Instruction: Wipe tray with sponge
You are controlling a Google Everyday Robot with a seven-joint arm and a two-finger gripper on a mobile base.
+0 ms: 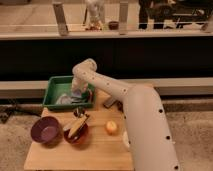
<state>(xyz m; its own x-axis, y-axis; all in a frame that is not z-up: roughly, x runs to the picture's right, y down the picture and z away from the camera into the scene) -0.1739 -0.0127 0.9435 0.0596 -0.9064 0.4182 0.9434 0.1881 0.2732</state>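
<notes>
The green rectangular tray [54, 88] sits at the back left of the wooden table. My white arm reaches over from the right and bends down into the tray. My gripper [77, 95] is inside the tray, near its right half, low over the bottom. A pale bluish thing [64, 99], perhaps the sponge or a cloth, lies on the tray bottom just left of the gripper. I cannot tell whether the gripper touches it.
A round purple bowl [46, 130] stands at the front left. A dark red bowl [76, 131] with a banana-like item stands beside it. A small orange fruit [111, 127] lies mid-table. A dark object [111, 103] lies right of the tray.
</notes>
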